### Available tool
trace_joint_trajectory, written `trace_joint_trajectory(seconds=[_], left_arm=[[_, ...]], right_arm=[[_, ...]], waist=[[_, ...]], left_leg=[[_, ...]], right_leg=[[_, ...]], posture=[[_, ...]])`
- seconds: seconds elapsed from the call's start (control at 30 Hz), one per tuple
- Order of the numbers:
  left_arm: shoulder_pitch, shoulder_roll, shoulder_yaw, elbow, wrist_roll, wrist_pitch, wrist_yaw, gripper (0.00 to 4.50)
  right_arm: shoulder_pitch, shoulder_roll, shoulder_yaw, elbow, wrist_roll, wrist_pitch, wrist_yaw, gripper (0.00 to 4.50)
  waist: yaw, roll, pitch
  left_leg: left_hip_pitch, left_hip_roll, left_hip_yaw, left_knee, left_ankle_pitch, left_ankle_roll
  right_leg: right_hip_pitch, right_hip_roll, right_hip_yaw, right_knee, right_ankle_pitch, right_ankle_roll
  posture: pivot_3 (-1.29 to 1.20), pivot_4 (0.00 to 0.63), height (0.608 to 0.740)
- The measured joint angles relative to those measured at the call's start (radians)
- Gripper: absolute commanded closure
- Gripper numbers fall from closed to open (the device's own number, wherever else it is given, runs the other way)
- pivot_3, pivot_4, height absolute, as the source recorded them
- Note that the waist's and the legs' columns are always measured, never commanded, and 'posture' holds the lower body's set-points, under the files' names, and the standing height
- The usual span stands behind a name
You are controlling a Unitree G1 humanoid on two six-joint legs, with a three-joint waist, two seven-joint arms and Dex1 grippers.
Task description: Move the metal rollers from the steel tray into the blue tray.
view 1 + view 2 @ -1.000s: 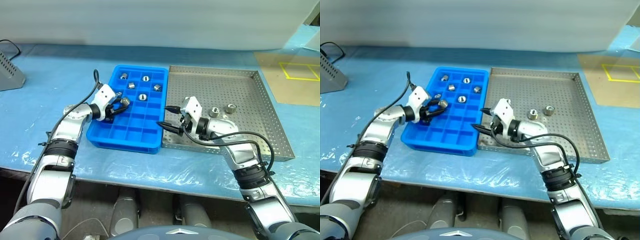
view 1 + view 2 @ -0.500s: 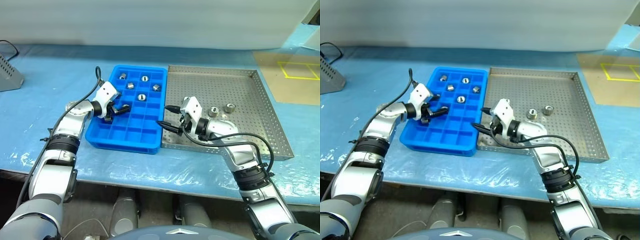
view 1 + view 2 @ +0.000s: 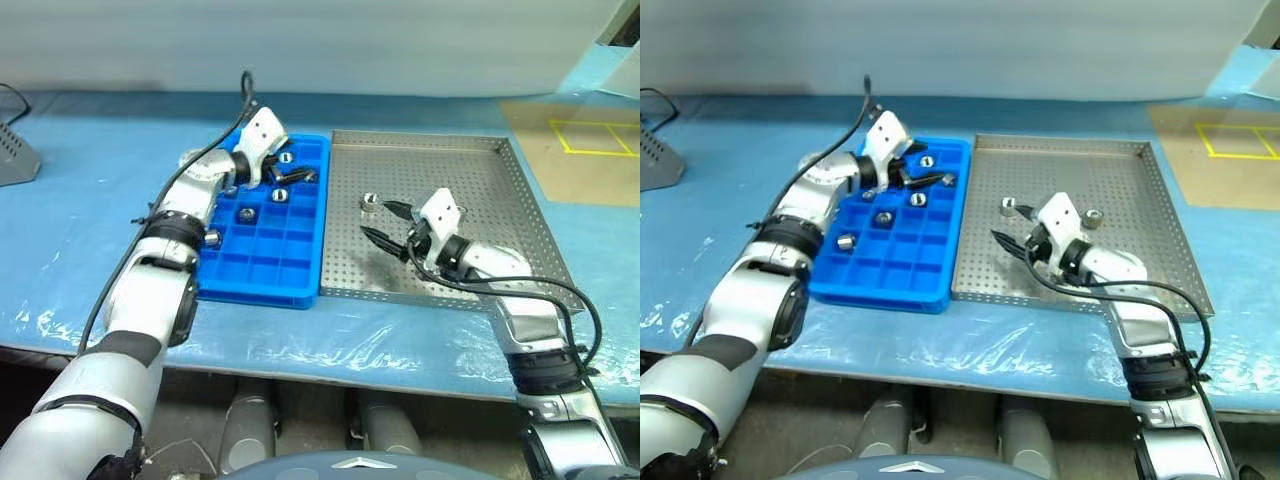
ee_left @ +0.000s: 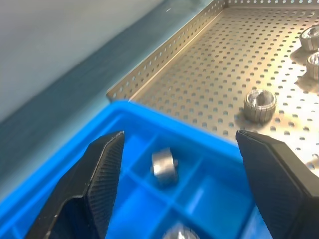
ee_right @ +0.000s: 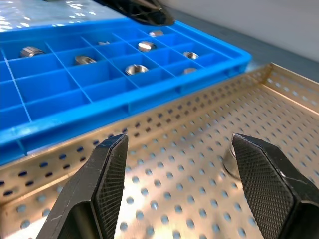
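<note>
Part of the blue tray (image 3: pixel 262 258) far end is covered by the left tool (image 3: pixel 284 170), so rollers under it are hard to count. The left tool is seen with black textured fingers (image 4: pixel 102 169) spread wide apart, nothing between them, held over the tray's far compartments. In the left wrist view one roller (image 4: pixel 163 166) is seen lying in a compartment; another at the frame's lower edge is cut off. Other metal rollers (image 3: pixel 245 213) sit in separate square cells; one by the near left edge is half hidden by the left arm.

The steel tray (image 3: pixel 500 250) is a square of perforated sheet metal with low rims, touching the blue tray's right side. One roller (image 3: pixel 370 203) stands on it just beside the right tool (image 3: pixel 385 222); another (image 3: pixel 1093 215) is seen beyond the right wrist in the right eye view. The right tool is spread open, empty, low over the perforated floor. In the right wrist view a roller is mostly hidden behind one finger (image 5: pixel 266 186).

The blue tray is glossy moulded plastic with a grid of cells. The tabletop (image 3: pixel 90 200) is covered by a wrinkled blue sheet. A grey object (image 3: pixel 15 160) at the left is cut off.
</note>
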Motion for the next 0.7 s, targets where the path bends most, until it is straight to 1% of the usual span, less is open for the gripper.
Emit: trace_joint_trajectory(seconds=[0.13,0.3,0.5,0.7], left_arm=[[-0.078,-0.109,-0.054,0.131,0.079,-0.037,0.081,0.72],[-0.129,-0.209,-0.089,0.212,0.148,0.008,0.173,0.72],[-0.129,-0.249,-0.101,0.266,0.191,0.124,0.285,0.72],[-0.129,-0.302,-0.046,0.276,0.181,0.221,0.386,0.72]], right_arm=[[0.064,0.009,-0.004,-0.08,-0.001,0.027,-0.049,1.12],[0.129,0.021,-0.002,-0.152,-0.004,0.052,-0.1,1.12],[0.175,0.023,-0.004,-0.202,-0.01,0.068,-0.148,1.12],[0.192,0.03,-0.003,-0.205,-0.015,0.069,-0.171,1.12]], waist=[[-0.026,0.0,0.0],[-0.06,0.0,0.0],[-0.102,0.0,0.0],[-0.114,0.0,0.0]], left_leg=[[-0.002,0.0,0.0,0.002,0.0,0.004],[-0.002,0.0,0.0,0.004,-0.002,0.004],[-0.004,0.0,-0.001,0.006,-0.003,0.005],[-0.007,-0.002,-0.001,0.01,-0.005,0.012]], right_leg=[[0.0,0.0,0.0,-0.001,0.0,0.0],[0.0,0.0,0.0,-0.001,0.0,0.001],[0.0,0.0,-0.001,-0.001,0.0,0.001],[0.0,-0.001,-0.001,-0.003,0.0,0.001]], posture=[[-0.5,0.15,0.74],[-0.56,0.15,0.74],[-0.59,0.15,0.74],[-0.6,0.15,0.74]])
